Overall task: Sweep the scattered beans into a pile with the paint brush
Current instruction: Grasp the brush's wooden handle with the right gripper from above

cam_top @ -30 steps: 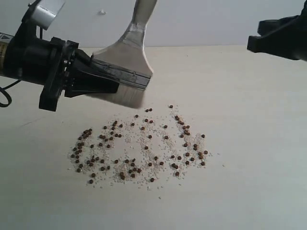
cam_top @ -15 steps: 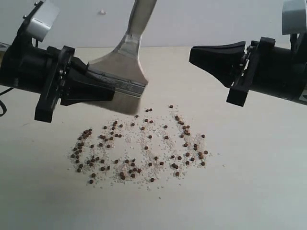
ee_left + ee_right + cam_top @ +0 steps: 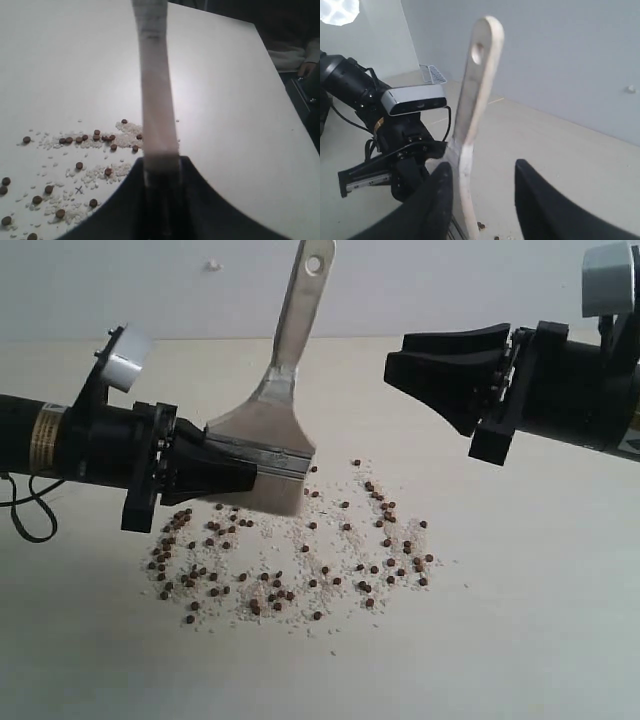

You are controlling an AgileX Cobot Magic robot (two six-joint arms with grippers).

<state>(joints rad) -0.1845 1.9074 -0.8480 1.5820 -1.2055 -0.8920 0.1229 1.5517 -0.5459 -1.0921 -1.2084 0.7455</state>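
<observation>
The paint brush [image 3: 268, 430] stands nearly upright, handle up, with my left gripper [image 3: 232, 474] shut on its silver ferrule. Its pale bristles [image 3: 272, 497] hang in the air above the table. The beans lie spread in a wide patch with whitish grit, and no compact pile shows. My right gripper [image 3: 397, 355] hangs open above the table, right of the handle and apart from it. In the right wrist view the handle [image 3: 476, 90] rises just ahead of the open fingers [image 3: 440, 200]. The left wrist view shows the brush [image 3: 156, 105] edge-on and beans [image 3: 80, 140] beside it.
The pale tabletop [image 3: 520, 580] stretches to the right and front of the patch. A light wall [image 3: 450, 280] backs the table. The left arm's black body and wrist camera [image 3: 415, 102] sit behind the brush in the right wrist view.
My left gripper has lowered the brush but the bristles are still in the air above the table. My right gripper came in from the right and now hovers open near the handle.
</observation>
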